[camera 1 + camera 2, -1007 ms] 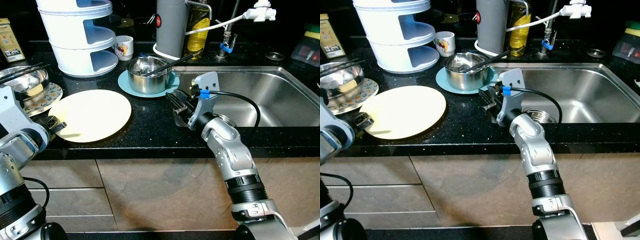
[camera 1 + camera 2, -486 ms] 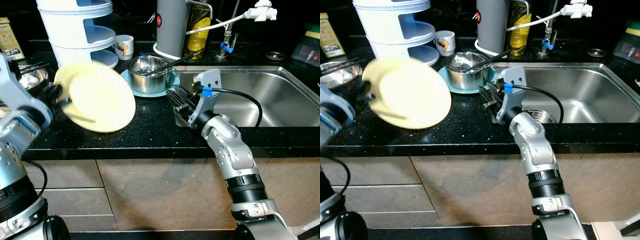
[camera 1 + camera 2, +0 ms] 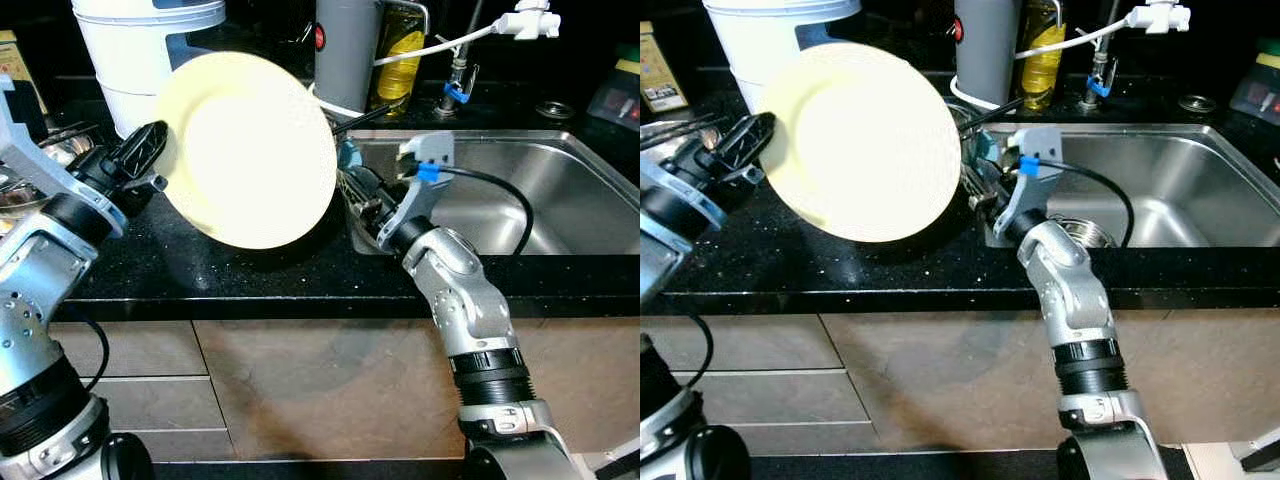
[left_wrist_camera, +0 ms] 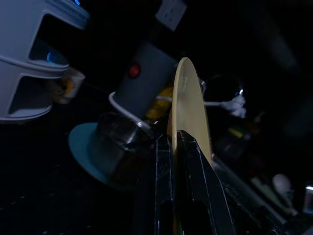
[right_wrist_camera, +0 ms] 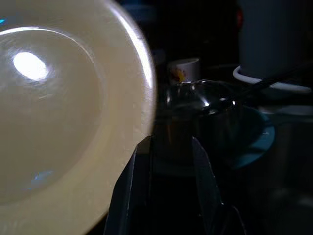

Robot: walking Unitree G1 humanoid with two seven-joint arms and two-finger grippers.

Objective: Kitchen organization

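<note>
Left eye view: the left hand (image 3: 150, 150) is clamped on the rim of the pale yellow plate (image 3: 250, 150), holding it up on edge above the black surface (image 3: 230, 270), its face turned toward the camera. The right hand (image 5: 171, 152) sits by the sink's (image 3: 540, 190) near corner, fingers a little apart and gripping nothing, just behind the plate's edge. Beyond it a steel pot (image 4: 117, 147) rests on a teal plate (image 4: 80, 147), near the white tiered rack (image 3: 130, 50).
</note>
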